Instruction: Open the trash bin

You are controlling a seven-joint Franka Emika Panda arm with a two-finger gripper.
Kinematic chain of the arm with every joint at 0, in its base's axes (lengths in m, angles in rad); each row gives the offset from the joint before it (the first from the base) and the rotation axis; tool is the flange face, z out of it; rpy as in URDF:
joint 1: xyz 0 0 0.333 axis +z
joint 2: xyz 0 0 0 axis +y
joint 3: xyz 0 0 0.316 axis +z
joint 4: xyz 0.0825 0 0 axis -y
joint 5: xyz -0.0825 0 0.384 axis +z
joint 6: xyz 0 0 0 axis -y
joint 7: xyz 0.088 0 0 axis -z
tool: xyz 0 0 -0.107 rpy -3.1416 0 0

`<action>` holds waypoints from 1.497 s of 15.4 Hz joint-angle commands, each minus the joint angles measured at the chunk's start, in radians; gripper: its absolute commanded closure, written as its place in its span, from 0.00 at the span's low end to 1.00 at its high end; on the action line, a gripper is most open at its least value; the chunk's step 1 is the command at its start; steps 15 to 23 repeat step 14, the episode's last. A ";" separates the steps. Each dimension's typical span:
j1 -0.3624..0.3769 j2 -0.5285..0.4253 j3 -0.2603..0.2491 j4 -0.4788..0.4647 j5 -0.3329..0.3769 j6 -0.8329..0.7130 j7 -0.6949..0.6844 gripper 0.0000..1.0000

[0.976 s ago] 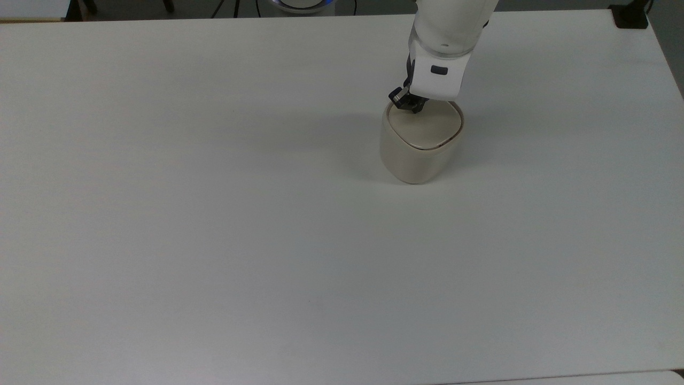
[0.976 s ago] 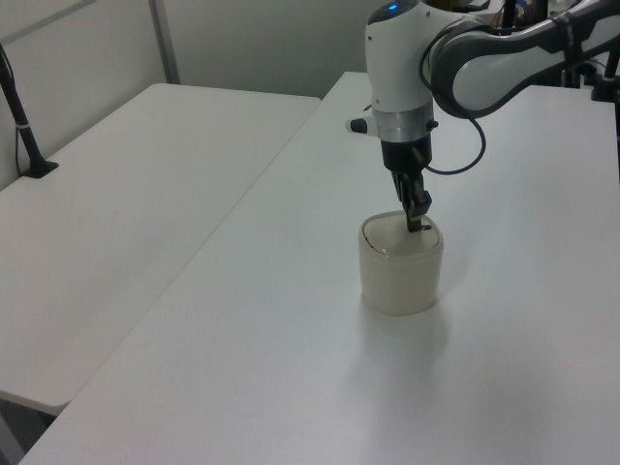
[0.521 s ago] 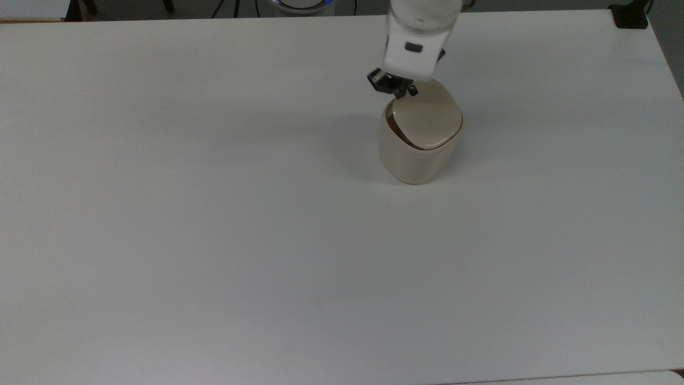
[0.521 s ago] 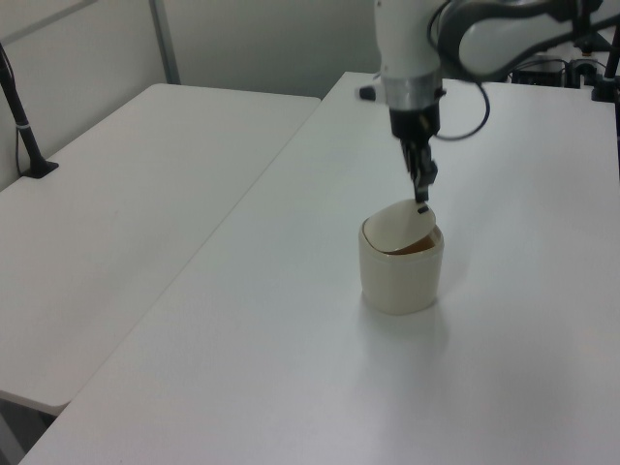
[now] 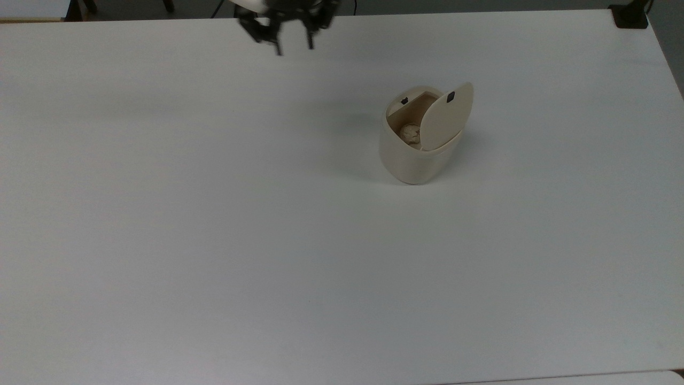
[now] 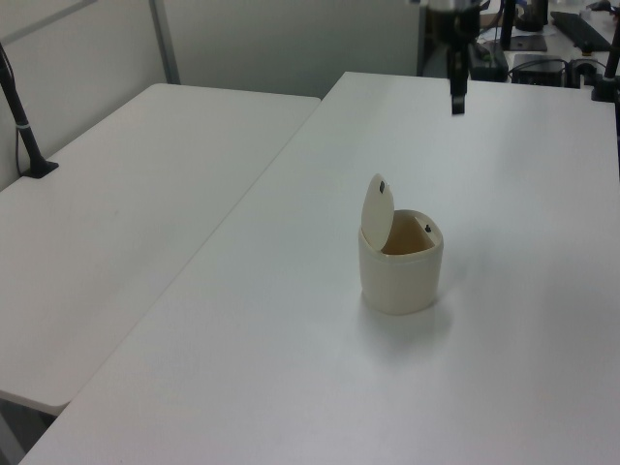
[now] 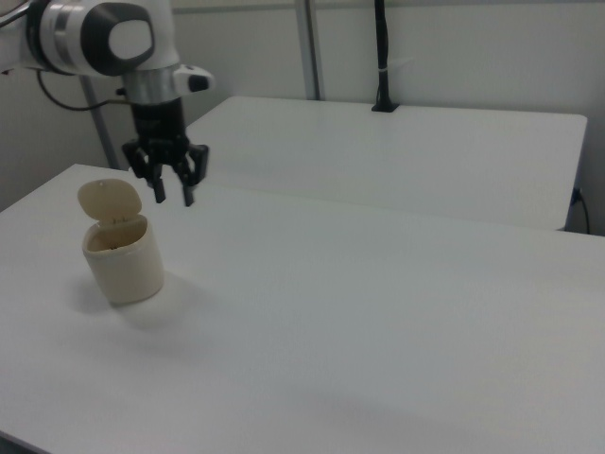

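While its lid is raised upright on its hinge, the trash bin is seen standing on the white table, with crumpled paper inside. Well apart from it, above the table, the gripper is held with fingers spread and nothing grasped. A second table is placed alongside.

White table — the trash bin stands on it, lid up.

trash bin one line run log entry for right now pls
trash bin: upright on table | lid: open, raised | gripper: open, empty, away from bin | task: done
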 commanded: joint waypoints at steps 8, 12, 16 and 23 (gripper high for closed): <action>-0.094 -0.052 -0.004 -0.017 -0.050 -0.045 0.208 0.00; -0.094 -0.049 -0.004 -0.017 -0.050 -0.009 0.206 0.00; -0.094 -0.049 -0.004 -0.017 -0.050 -0.012 0.206 0.00; -0.094 -0.049 -0.004 -0.017 -0.050 -0.012 0.206 0.00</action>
